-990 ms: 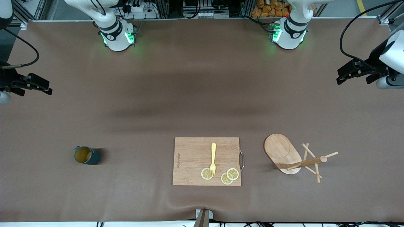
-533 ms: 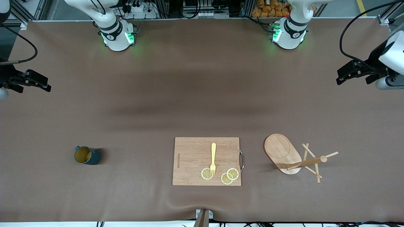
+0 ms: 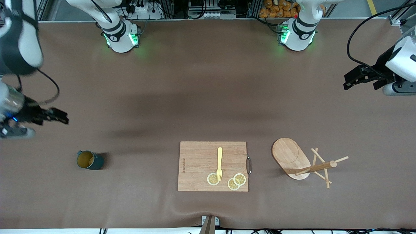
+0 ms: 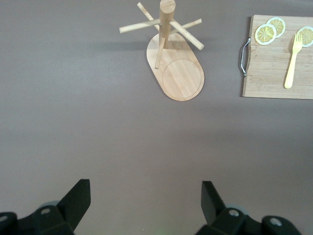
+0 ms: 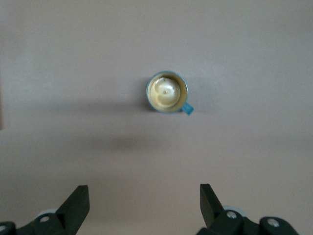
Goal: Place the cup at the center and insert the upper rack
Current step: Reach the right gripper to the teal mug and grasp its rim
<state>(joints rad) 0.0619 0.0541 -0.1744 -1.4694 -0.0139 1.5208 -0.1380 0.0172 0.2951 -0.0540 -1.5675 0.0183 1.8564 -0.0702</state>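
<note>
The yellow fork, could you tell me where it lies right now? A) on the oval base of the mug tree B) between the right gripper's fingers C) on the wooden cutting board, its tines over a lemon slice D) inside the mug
C: in the front view the fork lies flat on the cutting board, with its tines overlapping one lemon slice, well apart from the mug, the mug tree and both grippers.

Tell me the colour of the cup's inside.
Yellowish-tan inside the dark teal cup; the right wrist view, looking straight down into it, shows it best.
</note>
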